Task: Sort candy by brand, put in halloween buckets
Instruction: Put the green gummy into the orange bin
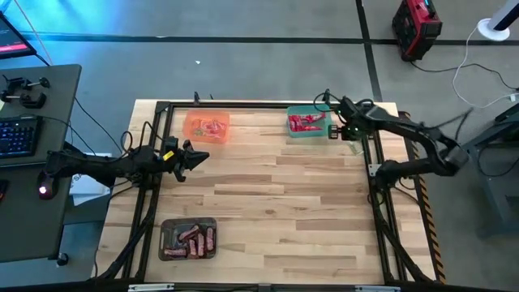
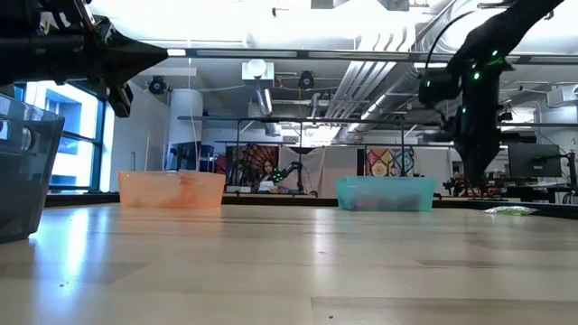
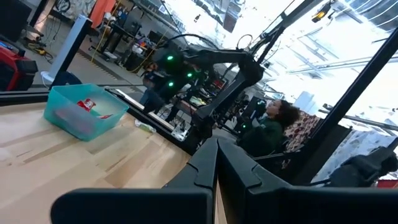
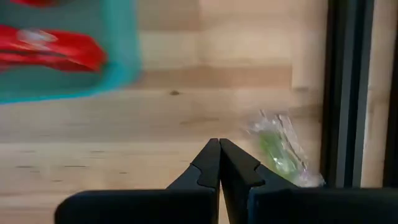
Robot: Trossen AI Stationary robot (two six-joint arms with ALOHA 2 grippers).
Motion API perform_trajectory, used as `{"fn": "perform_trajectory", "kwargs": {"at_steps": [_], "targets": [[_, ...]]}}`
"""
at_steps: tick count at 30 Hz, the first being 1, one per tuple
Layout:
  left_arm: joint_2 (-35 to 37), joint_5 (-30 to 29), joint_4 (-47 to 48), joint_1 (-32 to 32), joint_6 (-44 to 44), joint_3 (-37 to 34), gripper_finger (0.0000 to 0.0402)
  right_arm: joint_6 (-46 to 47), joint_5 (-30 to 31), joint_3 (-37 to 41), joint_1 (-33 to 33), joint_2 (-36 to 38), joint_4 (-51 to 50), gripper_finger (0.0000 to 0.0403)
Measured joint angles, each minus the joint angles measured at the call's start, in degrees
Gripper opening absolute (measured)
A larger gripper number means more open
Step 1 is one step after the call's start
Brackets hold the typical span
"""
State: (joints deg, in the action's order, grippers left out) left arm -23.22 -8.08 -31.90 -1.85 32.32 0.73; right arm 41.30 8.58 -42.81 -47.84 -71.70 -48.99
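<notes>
My left gripper (image 1: 203,156) is shut and hangs in the air over the table's left side, near the orange tub (image 1: 207,126) with pinkish sweets. My right gripper (image 1: 339,132) is shut too and points down just right of the green tub (image 1: 307,124), which holds red candies (image 4: 53,50). One pale green wrapped sweet (image 4: 283,152) lies on the table beside the shut fingers (image 4: 239,171), next to the black rail. The dark grey tub (image 1: 188,238) with dark bars stands at the near left.
A black frame rail (image 4: 345,93) runs along the table's right edge, close to the green sweet (image 2: 510,210). The middle of the wooden table (image 1: 276,203) is bare. In the left wrist view a person (image 3: 273,124) sits beyond the table.
</notes>
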Motion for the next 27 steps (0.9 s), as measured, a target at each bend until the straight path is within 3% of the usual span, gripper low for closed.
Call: {"fn": "perform_trajectory", "kwargs": {"at_steps": [5,10,17,27], "targets": [[0.0,-0.02,0.0,0.0,0.02,0.0,0.0001,1.53,-0.36,-0.03,-2.37,-6.53,-0.59,0.002],[0.0,0.0,0.0,0.0,0.02,0.0,0.0001,4.8,1.95,-0.04,-3.58,-10.86,-0.29,0.0098],[0.0,-0.02,0.0,0.0,0.02,0.0,0.0001,4.65,3.49,0.49,-3.75,-11.31,-1.55,0.0199],[0.0,-0.02,0.0,0.0,0.02,0.0,0.0001,-1.41,4.07,2.9,-7.54,-11.31,2.67,0.0205]]}}
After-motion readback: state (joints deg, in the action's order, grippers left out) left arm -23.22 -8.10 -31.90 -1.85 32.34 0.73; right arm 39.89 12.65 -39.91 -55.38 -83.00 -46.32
